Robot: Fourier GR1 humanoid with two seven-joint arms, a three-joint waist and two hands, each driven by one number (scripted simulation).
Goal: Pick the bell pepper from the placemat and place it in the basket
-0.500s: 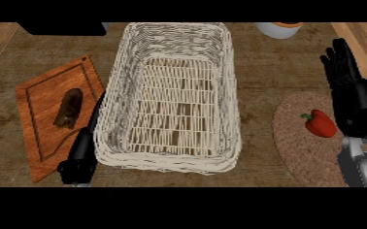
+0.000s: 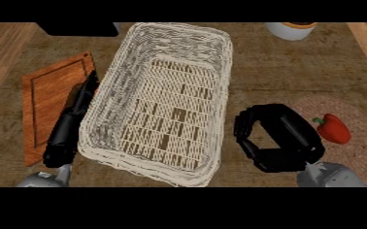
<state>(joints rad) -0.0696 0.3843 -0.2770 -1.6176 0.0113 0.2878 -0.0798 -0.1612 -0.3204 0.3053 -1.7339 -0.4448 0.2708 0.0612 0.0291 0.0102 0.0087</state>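
Red bell pepper (image 2: 333, 128) still on round woven placemat (image 2: 337, 106), black right hand (image 2: 281, 139) now down beside it, fingers curled empty, black left hand (image 2: 66, 130) fingers straight.

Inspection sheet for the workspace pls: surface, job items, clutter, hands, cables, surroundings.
Surface: brown counter, no spill seen.
Job's things: red pepper lies on the round placemat at right. The basket at centre holds nothing.
Clutter: wooden board left of the basket; white cup at the top right, cut off; black object at the top left, cut off.
Hands: left hand open, stretched along the basket's left wall over the board's edge. Right hand curled, holding nothing, between basket and pepper, not around the pepper.
Cables: nothing seen.
Surroundings: lighter wooden floor seen beyond the counter.
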